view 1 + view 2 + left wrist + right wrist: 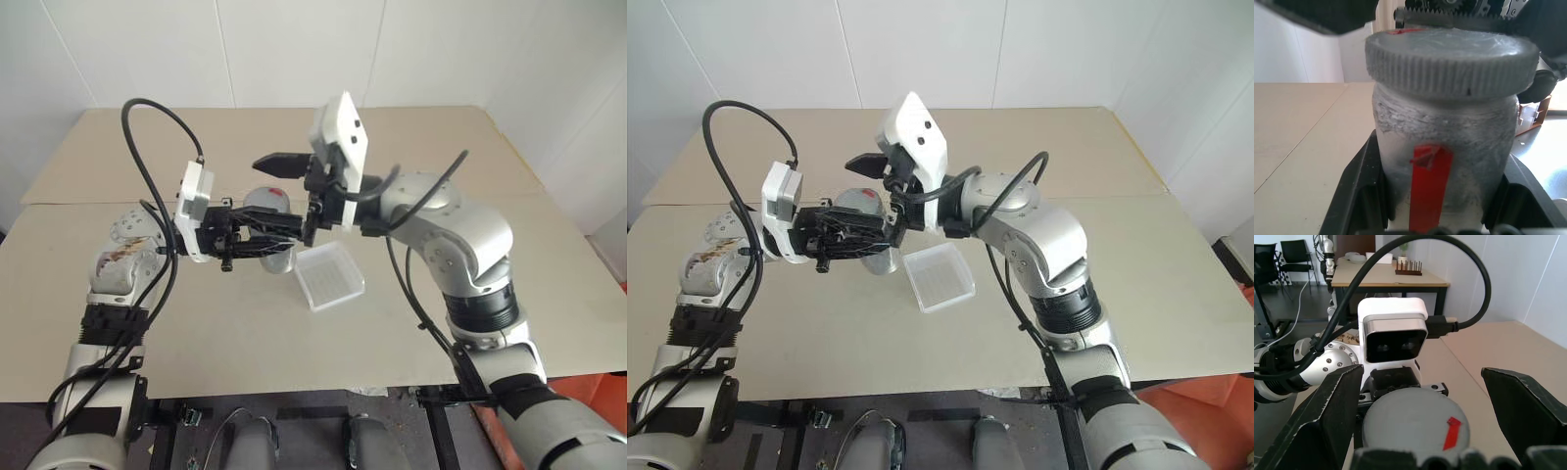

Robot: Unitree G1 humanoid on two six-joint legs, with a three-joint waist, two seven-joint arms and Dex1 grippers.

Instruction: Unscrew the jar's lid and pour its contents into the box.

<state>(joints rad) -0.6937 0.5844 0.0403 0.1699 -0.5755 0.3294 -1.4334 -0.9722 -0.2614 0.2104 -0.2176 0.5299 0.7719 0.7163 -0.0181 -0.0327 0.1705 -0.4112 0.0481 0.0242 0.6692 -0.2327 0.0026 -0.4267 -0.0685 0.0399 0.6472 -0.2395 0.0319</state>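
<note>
We are only starting: the lid [1451,61] is sitting on the jar [1444,142], nothing is poured, and the box [329,276] is lying empty near the middle of the table [549,245]. Our left gripper [257,238] is holding the jar clamped by its body above the table, just beside the box. Our right gripper [1420,416] is hovering with jaws wide apart on either side of the lid, not gripping. The jar is looking dull, silvery and scuffed with red tape; the lid is grey with a ribbed rim; the box is clear, square and shallow.

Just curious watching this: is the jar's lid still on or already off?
On. The lid caps the jar, with no gap showing between them.
</note>
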